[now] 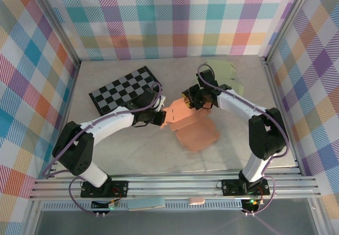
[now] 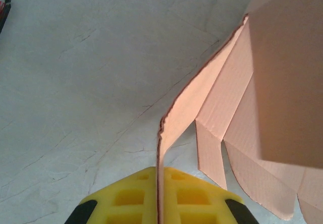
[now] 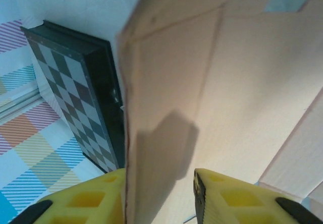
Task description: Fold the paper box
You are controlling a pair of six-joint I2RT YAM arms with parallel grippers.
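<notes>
The salmon-pink paper box (image 1: 192,123) lies partly unfolded in the middle of the table, its panels spread toward the front right. My left gripper (image 1: 160,117) is shut on the box's left flap (image 2: 174,118), the thin edge pinched between the yellow pads (image 2: 126,196). My right gripper (image 1: 189,98) sits at the box's back edge; its yellow fingers (image 3: 237,196) stand apart with an upright panel (image 3: 202,93) between them, resting against the left finger.
A folded black-and-grey chessboard (image 1: 126,89) lies at the back left, close to the left arm, and appears beside the panel as the chessboard (image 3: 70,93) in the right wrist view. A pale green sheet (image 1: 225,73) lies behind the right arm. Checked walls enclose the table.
</notes>
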